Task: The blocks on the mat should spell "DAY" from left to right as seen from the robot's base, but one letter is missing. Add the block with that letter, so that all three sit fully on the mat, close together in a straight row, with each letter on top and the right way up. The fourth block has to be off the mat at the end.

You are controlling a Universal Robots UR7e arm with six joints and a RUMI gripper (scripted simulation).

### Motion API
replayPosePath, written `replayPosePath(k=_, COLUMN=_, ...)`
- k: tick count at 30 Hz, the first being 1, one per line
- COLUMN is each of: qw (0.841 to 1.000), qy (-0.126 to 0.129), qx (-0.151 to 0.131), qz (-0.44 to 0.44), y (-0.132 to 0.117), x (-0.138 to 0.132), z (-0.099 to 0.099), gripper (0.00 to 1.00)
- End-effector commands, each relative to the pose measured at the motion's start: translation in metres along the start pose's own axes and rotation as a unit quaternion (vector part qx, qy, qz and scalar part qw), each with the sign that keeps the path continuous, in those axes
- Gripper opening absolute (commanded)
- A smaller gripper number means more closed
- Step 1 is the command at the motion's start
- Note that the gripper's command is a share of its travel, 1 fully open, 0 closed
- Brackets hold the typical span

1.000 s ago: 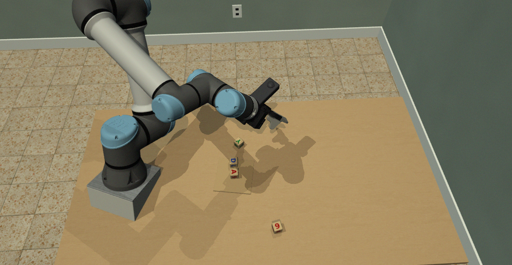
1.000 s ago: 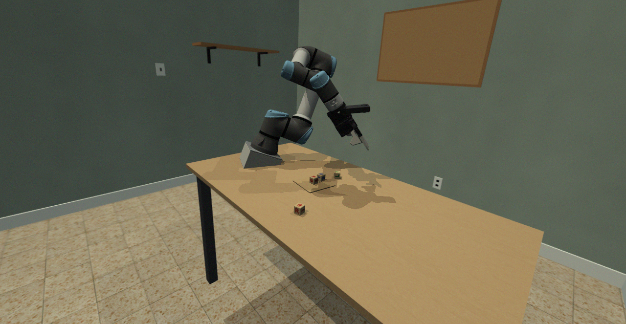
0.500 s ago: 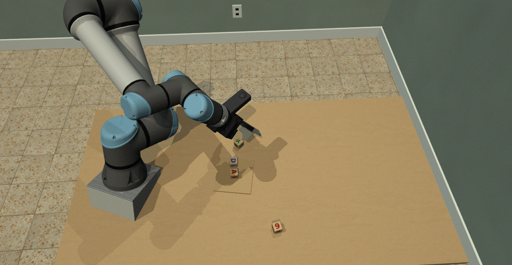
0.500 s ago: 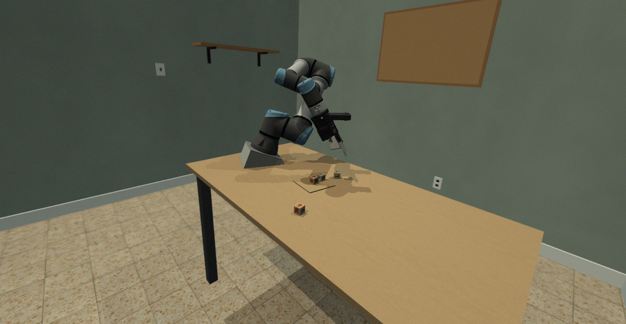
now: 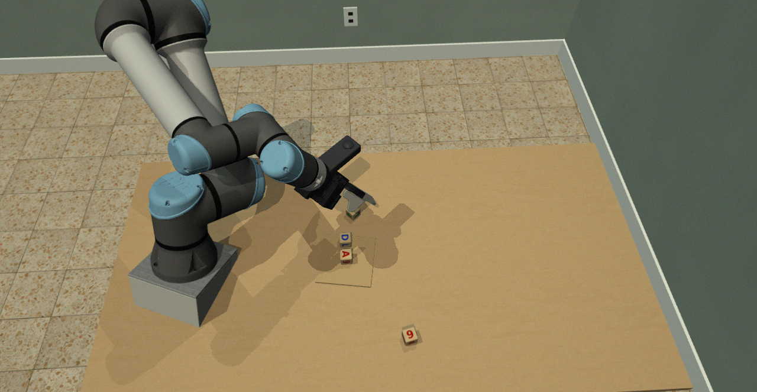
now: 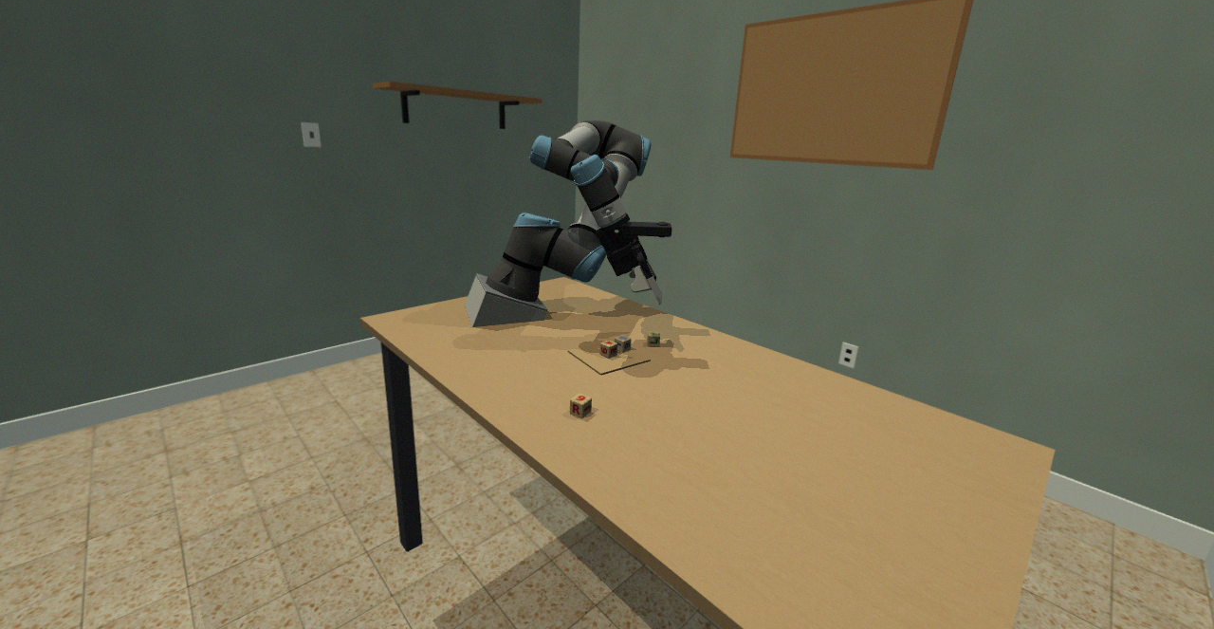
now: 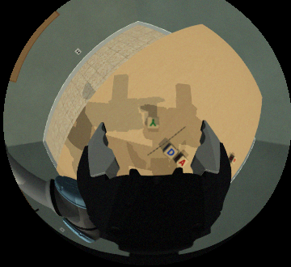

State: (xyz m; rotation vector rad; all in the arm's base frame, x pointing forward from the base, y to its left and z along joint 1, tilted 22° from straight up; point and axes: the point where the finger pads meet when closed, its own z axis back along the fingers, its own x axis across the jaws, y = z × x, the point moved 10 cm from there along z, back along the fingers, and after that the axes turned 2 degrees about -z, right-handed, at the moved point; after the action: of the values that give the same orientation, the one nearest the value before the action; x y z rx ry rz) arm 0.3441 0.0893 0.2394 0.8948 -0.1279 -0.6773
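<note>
Gripper point(image 5: 359, 200) point(image 6: 646, 287) point(image 7: 153, 122) wide open w/ nothing held; square jaws to Y block point(image 5: 353, 213) point(image 6: 653, 339) point(image 7: 153, 123) b/4 straight descent, clear of D block point(image 5: 345, 239) point(image 6: 623, 343) point(image 7: 170, 152).

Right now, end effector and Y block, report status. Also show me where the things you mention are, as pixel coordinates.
End effector point(image 5: 365, 200) point(image 6: 649, 291) point(image 7: 153, 122) open, holding nothing. Y block point(image 5: 353, 214) point(image 6: 653, 339) point(image 7: 153, 123) off the mat point(image 5: 349, 278) point(image 6: 604, 363). Nothing visibly between them.

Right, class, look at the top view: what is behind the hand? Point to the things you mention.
A block point(image 5: 353, 214) point(image 6: 653, 339) point(image 7: 153, 123) peeks out past the hand point(image 5: 363, 206) point(image 6: 647, 295) point(image 7: 153, 122). Its top is largely covered there, hiding the letter; the wrist view shows a green Y.
</note>
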Motion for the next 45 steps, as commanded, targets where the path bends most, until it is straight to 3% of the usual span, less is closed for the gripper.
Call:
replayPosePath(k=1, qw=1.000, qy=0.000, qx=0.000, qz=0.000, y=0.000, x=0.000, z=0.000, gripper=1.00)
replayPosePath(k=41, qw=1.000, qy=0.000, qx=0.000, qz=0.000, y=0.000, x=0.000, z=0.000, gripper=1.00)
replayPosePath(k=45, qw=1.000, qy=-0.002, qx=-0.002, qz=0.000, y=-0.010, x=0.010, z=0.007, gripper=1.00)
